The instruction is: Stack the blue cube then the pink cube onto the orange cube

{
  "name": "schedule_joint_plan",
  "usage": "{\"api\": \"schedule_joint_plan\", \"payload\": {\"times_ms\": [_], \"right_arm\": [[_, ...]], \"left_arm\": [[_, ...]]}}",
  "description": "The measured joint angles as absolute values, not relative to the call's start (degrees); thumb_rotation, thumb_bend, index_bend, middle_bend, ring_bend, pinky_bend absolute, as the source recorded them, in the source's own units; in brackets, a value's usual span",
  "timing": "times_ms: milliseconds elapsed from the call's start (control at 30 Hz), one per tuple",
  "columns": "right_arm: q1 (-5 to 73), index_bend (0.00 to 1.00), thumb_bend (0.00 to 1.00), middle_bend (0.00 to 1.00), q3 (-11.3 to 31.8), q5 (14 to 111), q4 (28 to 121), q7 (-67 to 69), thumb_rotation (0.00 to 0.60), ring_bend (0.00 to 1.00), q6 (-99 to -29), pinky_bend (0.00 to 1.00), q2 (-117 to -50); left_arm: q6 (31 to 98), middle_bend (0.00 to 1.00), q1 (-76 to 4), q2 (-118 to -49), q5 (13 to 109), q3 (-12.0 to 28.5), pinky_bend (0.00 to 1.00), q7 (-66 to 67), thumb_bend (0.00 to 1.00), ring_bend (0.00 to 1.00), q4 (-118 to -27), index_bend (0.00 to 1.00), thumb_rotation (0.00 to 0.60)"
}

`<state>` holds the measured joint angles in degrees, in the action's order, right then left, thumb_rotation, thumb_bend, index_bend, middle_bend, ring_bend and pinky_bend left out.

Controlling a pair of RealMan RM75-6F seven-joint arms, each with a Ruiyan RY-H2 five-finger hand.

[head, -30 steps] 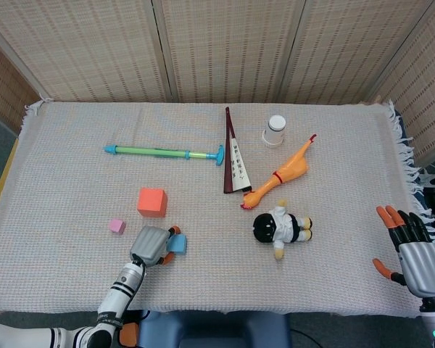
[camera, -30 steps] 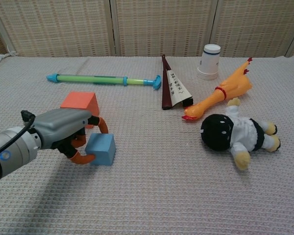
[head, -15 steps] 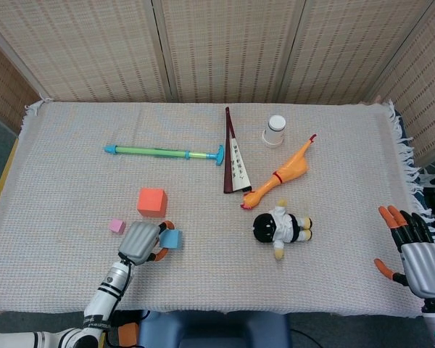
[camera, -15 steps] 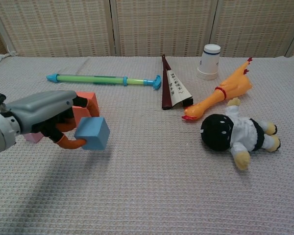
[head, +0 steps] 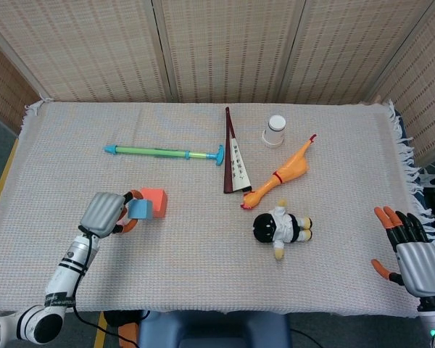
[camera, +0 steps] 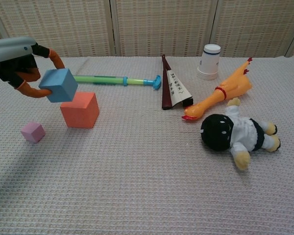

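- Left robot hand (camera: 19,63): clamped on the blue cube (camera: 58,84), which is held tilted in the air, just above and left of the orange cube (camera: 80,109).
- Pink cube (camera: 33,132): on the bench (camera: 147,196), left of the orange cube, apart from it.
- Right robot hand (head: 412,255): at the bench's right edge, fingers apart, holding nothing.

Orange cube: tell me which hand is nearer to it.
Left. The left hand holds the blue cube in the air just above and beside the orange cube; the right hand sits open at the table's far right edge.
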<state>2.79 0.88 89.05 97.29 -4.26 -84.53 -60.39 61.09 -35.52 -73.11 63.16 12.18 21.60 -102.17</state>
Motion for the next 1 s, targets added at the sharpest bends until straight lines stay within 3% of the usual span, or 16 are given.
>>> {"api": "schedule_joint_plan", "payload": {"times_ms": [367,1000], "right_arm": [[2.81,0.00,0.12,0.00,1.17,87.92,97.37,-4.90,0.600,0.00,-84.23,0.00,-60.33],[2.91,0.00,0.12,0.00,1.26,86.72,97.48,-5.47,0.600,0.00,-83.26,0.00,-60.28]], "left_arm": [[55.69,1.00,-40.09,-75.63,59.89,14.11,1.00,18.30,0.33,1.00,-93.26,0.48,0.600],[53.58,1.00,-43.54,-79.60,58.61,12.52,1.00,18.66,0.33,1.00,-87.40,0.46,0.600]]}}
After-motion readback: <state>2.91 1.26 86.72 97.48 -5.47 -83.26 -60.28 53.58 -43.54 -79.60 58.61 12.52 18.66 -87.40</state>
